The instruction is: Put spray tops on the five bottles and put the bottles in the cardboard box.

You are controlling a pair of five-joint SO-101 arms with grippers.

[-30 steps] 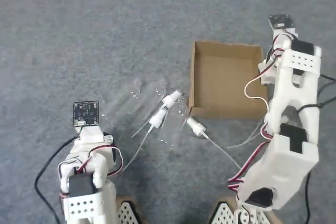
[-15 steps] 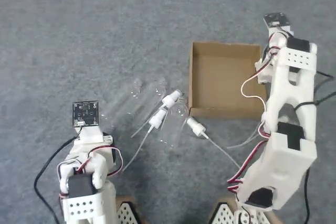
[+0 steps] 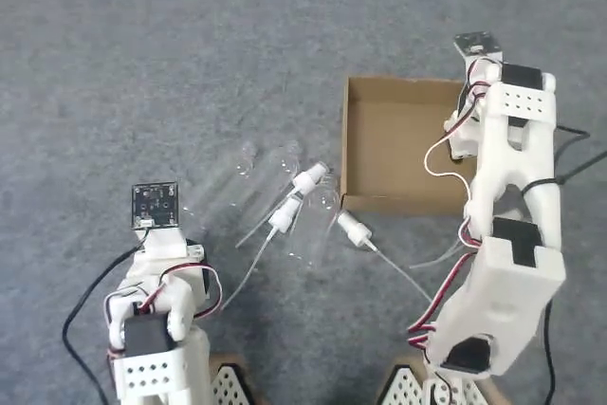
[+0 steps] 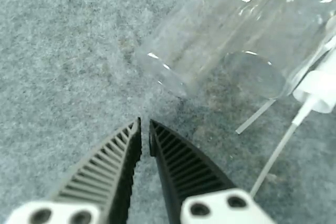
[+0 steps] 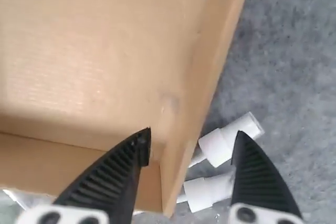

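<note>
Looking down over the table, I see the clear bottles [image 3: 242, 173] lying on their sides on the carpet [image 3: 142, 73], just left of the box [image 3: 345, 139]. They are hard to count because they are see-through. Three spray tops [image 3: 308, 178] lie among them, their thin tubes trailing toward my side. I cannot tell whether any top is seated in a neck. The box has nothing in it.

My right gripper [image 5: 192, 137] hangs over the box's right wall with its jaws spread wide and nothing between them. In its wrist view two tops lie just beyond the wall. My left gripper [image 4: 145, 124] sits low over the carpet near the base of a bottle, jaws almost together and gripping nothing.

I judge the step in hand to be taking hold of the box's right wall with the right arm to shift the box. To do it well, I want to straddle the wall first and then close on it; later I should come down on the white collar of the nearest top, not on its tube, which would bend or slip. The left jaws should widen and take a bottle around its body, near the neck, so it cannot roll. Clear plastic is slippery, so I would close gently and feed the tube in straight before pressing the top home.
</note>
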